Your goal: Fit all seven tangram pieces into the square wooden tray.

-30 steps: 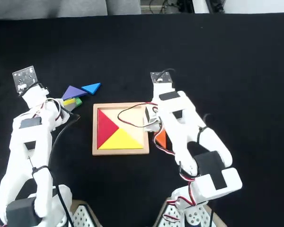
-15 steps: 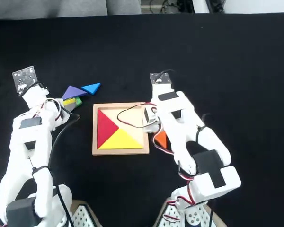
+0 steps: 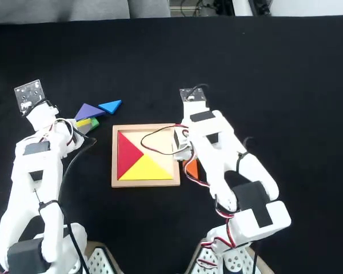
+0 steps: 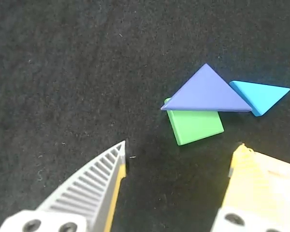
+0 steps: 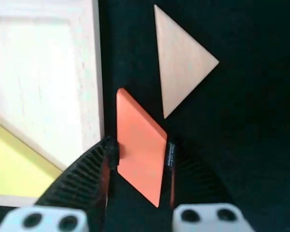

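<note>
My right end effector (image 5: 140, 153) is closed on the orange piece (image 5: 137, 123), just beside the tray (image 3: 146, 184) rim, with the wooden triangle (image 5: 181, 58) near it, farther from the tray. My left end effector (image 4: 176, 166) stands wide and holds nothing, near the purple triangle (image 4: 205, 92), blue triangle (image 4: 258, 94) and green square (image 4: 195, 128). These cluster on the bench (image 3: 297, 68) off the tray's opposite side, the purple overlapping the green. Inside the tray lie the red triangle (image 3: 127, 153) and yellow triangle (image 3: 146, 169), touching along one edge.
</note>
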`<action>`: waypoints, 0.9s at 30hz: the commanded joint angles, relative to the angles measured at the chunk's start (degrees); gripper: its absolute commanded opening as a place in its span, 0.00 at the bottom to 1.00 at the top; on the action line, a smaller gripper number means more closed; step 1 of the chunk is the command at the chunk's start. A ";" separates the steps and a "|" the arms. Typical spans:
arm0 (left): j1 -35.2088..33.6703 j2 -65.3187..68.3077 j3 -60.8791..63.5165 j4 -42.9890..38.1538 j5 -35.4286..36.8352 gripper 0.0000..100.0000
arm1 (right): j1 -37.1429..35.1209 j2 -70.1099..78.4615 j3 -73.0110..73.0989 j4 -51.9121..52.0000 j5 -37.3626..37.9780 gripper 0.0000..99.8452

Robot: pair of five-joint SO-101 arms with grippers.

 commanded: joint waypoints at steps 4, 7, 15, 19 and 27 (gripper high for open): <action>-0.31 -1.49 -1.10 0.00 0.35 0.34 | -0.88 -7.96 -1.19 2.37 0.18 0.07; -0.31 -1.49 -1.10 0.00 0.35 0.34 | -0.88 -12.70 1.98 0.97 0.18 0.07; -0.31 -1.32 -1.10 0.00 0.35 0.34 | -1.32 -20.00 6.64 -2.37 0.18 0.08; -0.31 -1.32 -1.10 0.00 0.35 0.34 | -3.60 -19.47 5.32 -2.29 0.00 0.08; -0.31 -1.23 -1.10 0.00 0.35 0.34 | -12.22 -13.14 -1.63 -2.37 -0.79 0.08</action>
